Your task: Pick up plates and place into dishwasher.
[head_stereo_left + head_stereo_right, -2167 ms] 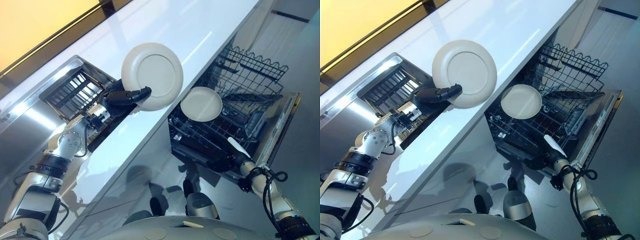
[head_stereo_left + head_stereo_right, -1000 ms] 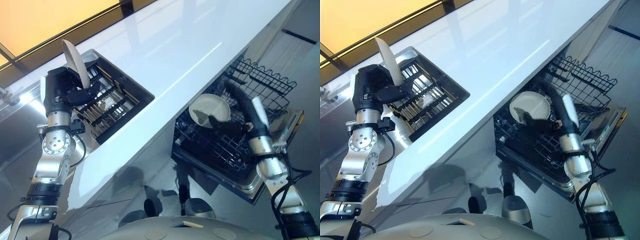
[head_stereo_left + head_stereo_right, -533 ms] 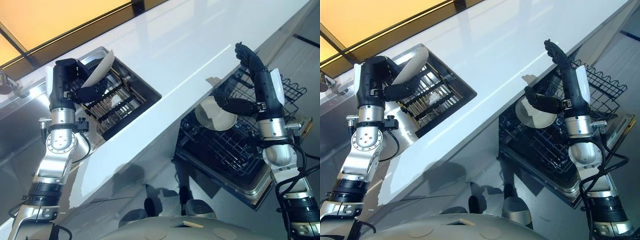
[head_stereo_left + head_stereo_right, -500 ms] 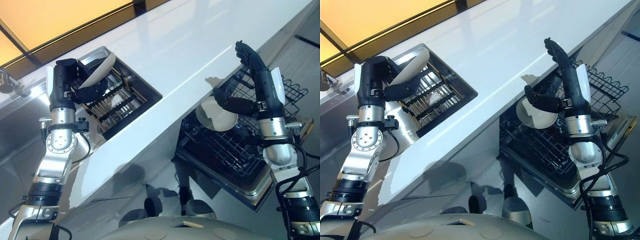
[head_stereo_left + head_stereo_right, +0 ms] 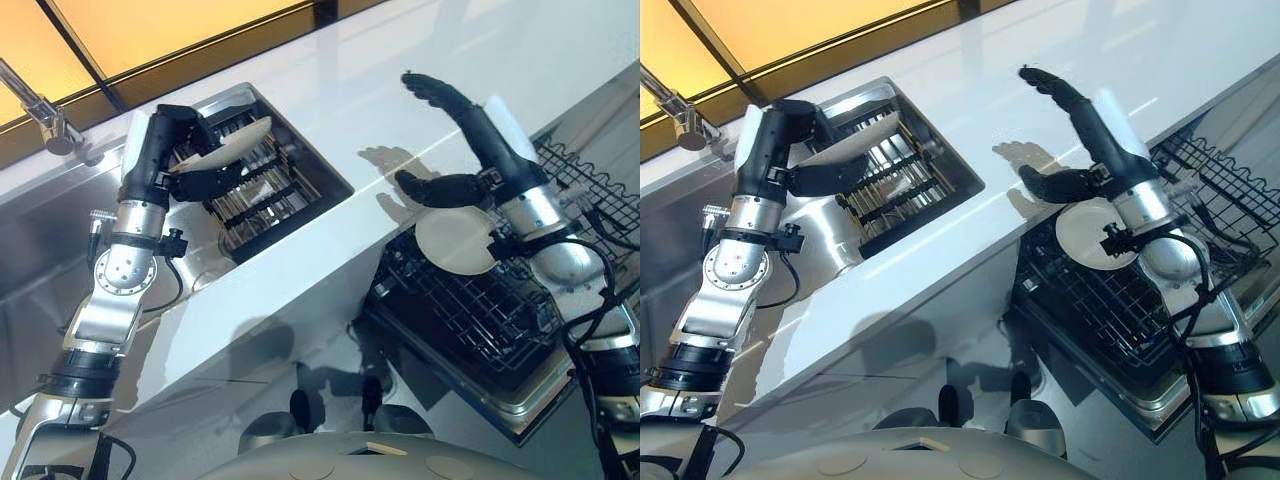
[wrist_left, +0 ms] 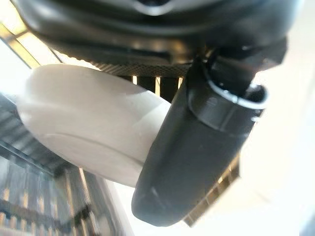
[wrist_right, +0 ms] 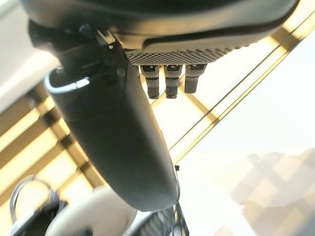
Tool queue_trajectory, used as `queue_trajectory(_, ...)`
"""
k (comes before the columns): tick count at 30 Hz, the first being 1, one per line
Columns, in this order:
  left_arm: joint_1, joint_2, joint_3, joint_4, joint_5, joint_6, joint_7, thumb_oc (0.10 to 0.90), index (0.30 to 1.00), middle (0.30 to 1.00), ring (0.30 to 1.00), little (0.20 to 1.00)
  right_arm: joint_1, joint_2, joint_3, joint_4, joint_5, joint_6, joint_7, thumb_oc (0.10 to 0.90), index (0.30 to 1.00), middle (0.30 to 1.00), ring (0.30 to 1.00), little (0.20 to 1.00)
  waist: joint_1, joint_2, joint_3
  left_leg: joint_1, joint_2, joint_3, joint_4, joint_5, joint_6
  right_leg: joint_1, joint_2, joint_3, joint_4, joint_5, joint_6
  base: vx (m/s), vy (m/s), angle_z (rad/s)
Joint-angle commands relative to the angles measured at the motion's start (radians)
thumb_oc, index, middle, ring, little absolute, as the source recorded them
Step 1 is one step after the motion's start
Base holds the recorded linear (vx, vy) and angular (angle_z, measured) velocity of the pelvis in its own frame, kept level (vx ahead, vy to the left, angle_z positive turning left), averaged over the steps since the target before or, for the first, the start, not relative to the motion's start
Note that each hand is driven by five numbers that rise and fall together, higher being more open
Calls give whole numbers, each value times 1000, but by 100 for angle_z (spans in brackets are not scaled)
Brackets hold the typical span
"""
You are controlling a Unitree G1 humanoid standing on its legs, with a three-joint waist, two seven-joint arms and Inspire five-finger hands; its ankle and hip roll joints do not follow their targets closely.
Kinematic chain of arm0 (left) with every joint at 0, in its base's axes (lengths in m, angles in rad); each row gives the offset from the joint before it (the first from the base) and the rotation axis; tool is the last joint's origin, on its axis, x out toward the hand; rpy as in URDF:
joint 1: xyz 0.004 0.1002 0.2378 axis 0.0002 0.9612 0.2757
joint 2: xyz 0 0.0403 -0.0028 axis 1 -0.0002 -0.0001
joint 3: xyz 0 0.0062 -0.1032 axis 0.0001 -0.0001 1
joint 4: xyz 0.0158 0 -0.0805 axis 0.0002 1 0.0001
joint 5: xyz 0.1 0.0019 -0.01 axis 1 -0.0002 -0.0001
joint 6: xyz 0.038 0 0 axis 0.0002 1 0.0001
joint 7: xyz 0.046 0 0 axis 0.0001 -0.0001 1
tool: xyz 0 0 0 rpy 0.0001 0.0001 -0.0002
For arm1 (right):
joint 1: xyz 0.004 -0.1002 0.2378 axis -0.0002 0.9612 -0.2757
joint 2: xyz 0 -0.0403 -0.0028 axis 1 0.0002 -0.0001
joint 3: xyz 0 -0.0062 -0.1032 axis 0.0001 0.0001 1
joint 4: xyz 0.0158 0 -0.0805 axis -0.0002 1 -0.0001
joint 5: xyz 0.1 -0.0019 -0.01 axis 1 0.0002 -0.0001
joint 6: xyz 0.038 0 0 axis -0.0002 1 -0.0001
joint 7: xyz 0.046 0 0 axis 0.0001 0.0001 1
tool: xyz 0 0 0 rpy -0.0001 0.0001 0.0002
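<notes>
Here, left robot hand (image 5: 172, 160) curled round white plate (image 5: 232, 142), thumb under it, holding it tilted above dark rack (image 5: 262, 196) in sink. Right robot hand (image 5: 462, 140) wide, fingers straight, raised over white counter (image 5: 400, 90), holding nothing. Second plate (image 5: 455, 240) lies in dishwasher basket (image 5: 480, 310), just below right robot hand.

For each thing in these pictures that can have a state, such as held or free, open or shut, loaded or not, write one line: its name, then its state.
Left hand: shut on a plate.
Held plate: gripped, tilted above the sink rack.
Right hand: open, raised over the counter, holding nothing.
Dishwasher: door open, lower rack pulled out.
Dishwasher rack: loaded with one plate.
Racked plate: lying in the rack.
Sink rack: sitting in the sink.
</notes>
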Motion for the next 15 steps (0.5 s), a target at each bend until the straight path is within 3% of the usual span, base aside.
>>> queue_trajectory(1, -189, 97, -53, -131, -53, -141, -67, 100, 300, 300, 300, 200, -173, -27, 37, -7, -25, -29, 0, 800, 900, 900, 900, 900, 15, -48, -120, -36, -80, -7, 19, -75, 8, -6, 37, -17, 158, -179, 58, -12, -20, 8)
queue_trajectory(15, -292, 72, -173, -215, -237, -135, -313, 100, 300, 300, 300, 200, -332, -23, 194, 53, -143, -16, 30, 800, 900, 900, 900, 900, 26, -46, -130, -33, -80, -5, 5, -69, 9, 3, 38, -37, 144, -174, 58, -11, -10, 11)
